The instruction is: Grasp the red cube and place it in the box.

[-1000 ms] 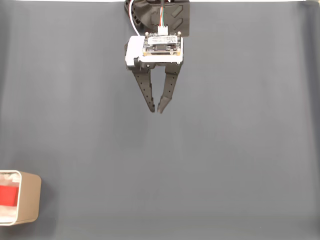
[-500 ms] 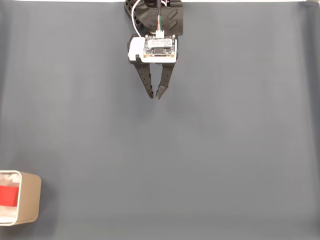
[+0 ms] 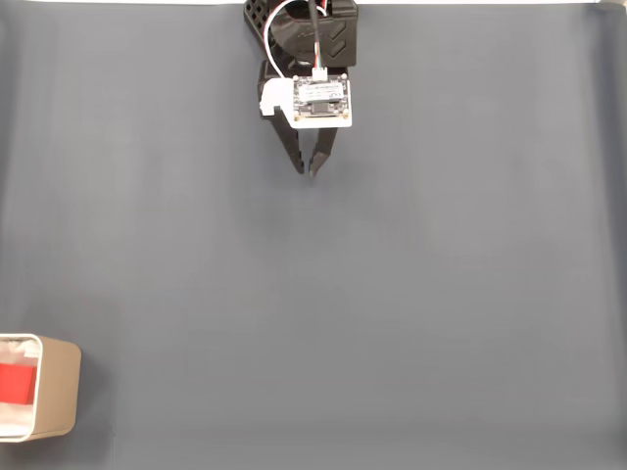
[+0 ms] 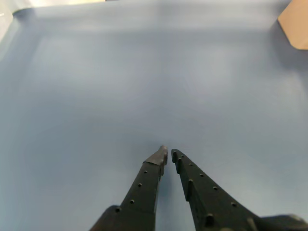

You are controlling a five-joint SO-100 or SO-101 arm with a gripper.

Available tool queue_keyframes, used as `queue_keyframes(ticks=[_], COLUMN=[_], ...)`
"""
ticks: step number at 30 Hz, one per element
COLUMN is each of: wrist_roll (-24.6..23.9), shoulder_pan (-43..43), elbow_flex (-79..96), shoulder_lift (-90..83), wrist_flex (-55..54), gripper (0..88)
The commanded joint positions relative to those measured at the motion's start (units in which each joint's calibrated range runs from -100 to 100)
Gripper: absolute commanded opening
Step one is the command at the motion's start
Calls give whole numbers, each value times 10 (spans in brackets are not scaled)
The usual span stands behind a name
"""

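Cube in box, jaws empty and pulling back toward base.

Red cube (image 3: 16, 383) sitting inside the box (image 3: 59, 386), far off diagonally from the jaws at bottom-left of fixed view; box corner (image 4: 295, 24) ahead-right of the jaws in wrist view. Jaws (image 3: 306, 173) nearly pressed together, tips almost touching, pinching nothing, over bare grey table (image 3: 411, 294). Versus one second ago: retracted up the fixed view toward the arm base and jaw opening barely changed; cube and box unmoved. Reads as placement done, arm homing. Nothing left except parking. Risk low: well apart from the box, no contact path.
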Motion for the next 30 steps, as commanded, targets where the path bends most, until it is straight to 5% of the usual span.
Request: queue_keyframes(ticks=[1,17,30], wrist_roll=[-12,-39,-25], shoulder_pan=[-6,8,8], elbow_flex=[5,5,5], shoulder_lift=[-10,-10,-9], wrist_flex=[36,177,180], gripper=[0,0,30])
